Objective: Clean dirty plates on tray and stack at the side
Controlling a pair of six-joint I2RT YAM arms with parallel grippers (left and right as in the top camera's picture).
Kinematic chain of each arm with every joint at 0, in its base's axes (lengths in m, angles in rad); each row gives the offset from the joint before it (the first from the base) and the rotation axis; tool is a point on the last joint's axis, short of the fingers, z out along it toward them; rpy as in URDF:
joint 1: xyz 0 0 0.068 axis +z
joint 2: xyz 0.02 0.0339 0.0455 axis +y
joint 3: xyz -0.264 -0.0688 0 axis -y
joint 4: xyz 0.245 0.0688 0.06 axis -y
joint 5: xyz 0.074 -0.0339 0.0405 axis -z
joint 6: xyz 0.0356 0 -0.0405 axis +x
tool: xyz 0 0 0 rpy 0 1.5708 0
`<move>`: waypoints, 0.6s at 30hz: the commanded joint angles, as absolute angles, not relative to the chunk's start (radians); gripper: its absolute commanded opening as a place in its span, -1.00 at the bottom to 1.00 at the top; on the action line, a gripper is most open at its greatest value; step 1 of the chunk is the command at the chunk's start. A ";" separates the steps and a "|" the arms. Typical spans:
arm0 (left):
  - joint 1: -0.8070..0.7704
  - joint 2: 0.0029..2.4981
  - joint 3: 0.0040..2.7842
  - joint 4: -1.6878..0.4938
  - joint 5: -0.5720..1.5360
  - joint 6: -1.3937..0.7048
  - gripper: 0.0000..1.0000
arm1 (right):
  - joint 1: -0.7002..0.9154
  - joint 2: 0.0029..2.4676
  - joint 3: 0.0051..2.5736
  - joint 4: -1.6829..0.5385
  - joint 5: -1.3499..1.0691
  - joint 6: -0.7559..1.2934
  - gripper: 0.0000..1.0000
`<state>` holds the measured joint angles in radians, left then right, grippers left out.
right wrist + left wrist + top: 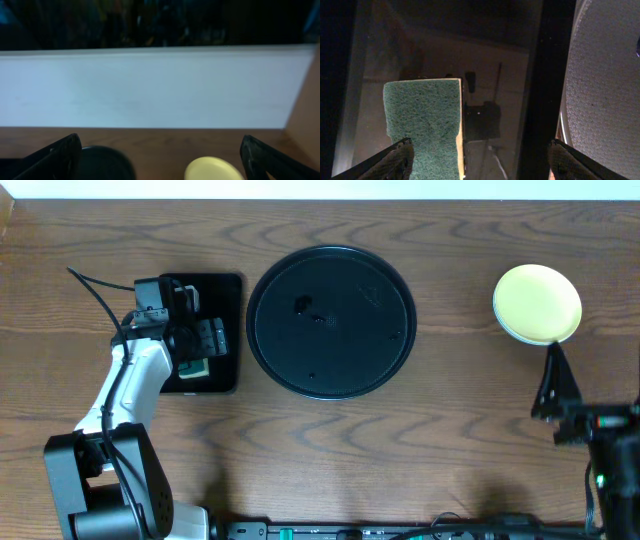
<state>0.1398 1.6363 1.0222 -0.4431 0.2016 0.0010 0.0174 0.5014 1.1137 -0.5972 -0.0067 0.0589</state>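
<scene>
One pale yellow plate [537, 303], round, matte and free of smears on top, sits at the far right of the wooden table [450, 440]. A paler rim peeks out under its near-left edge. The large round black tray [340, 350] lies mid-table, well apart from the plate, its floor showing a few small specks. The right gripper [553, 365] hangs just near of the plate, jaws wide apart. The left gripper [480, 160] hovers over the black rectangular tray [225, 290], jaws spread, with a green-faced sponge [422, 125] unclamped below them.
</scene>
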 commanded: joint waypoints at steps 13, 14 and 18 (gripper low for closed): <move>0.141 1.644 1.023 -0.442 0.190 0.007 0.72 | 0.002 0.052 0.382 0.046 0.018 -0.038 0.98; 0.141 1.644 1.023 -0.442 0.190 0.007 0.72 | 0.000 0.039 0.343 0.087 0.018 -0.038 0.99; 0.141 1.644 1.023 -0.442 0.190 0.007 0.72 | 0.000 0.005 0.210 0.151 0.018 -0.031 0.98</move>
<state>0.1398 1.6363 1.0222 -0.4438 0.2016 0.0010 0.0132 0.0238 0.2783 0.1398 0.0219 -0.0235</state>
